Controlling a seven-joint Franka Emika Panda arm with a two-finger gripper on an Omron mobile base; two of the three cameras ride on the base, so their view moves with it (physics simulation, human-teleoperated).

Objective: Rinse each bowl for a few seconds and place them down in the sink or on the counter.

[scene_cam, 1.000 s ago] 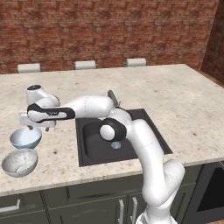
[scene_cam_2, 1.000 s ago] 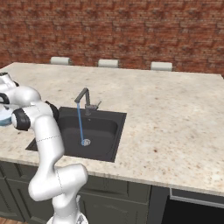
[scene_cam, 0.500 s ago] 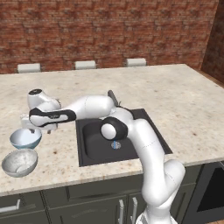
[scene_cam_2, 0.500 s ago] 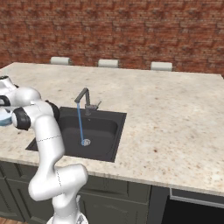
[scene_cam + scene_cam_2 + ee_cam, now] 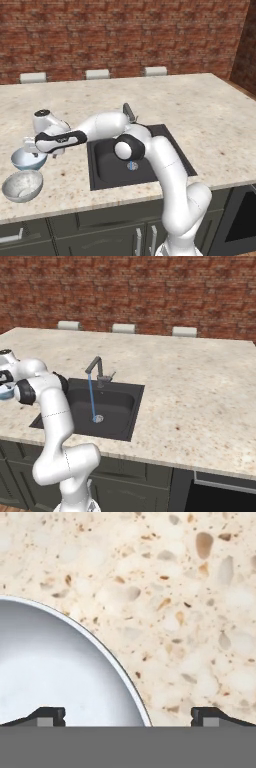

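Observation:
The pale blue bowl [image 5: 28,159] stands upright on the counter [image 5: 175,100], left of the sink [image 5: 112,172]. Its white inside [image 5: 50,672] takes up the lower left of the hand view. My gripper [image 5: 44,151] hangs open just over the bowl's right rim. One fingertip [image 5: 47,716] is over the bowl's inside and the other [image 5: 210,716] is over bare counter [image 5: 175,612], so the jaws straddle the rim with nothing held. The grey speckled bowl [image 5: 22,186] sits nearer the counter's front edge. A sliver of the blue bowl [image 5: 5,392] shows at the far left.
A thin stream of water [image 5: 91,398] runs from the dark faucet [image 5: 95,366] down to the silver drain [image 5: 97,418]. My arm reaches over the sink's left side. Three pale chair backs [image 5: 97,74] stand behind the counter, before a brick wall.
My hand has come down and slightly right toward the blue bowl's rim. The jaws stayed open. Neither bowl has moved.

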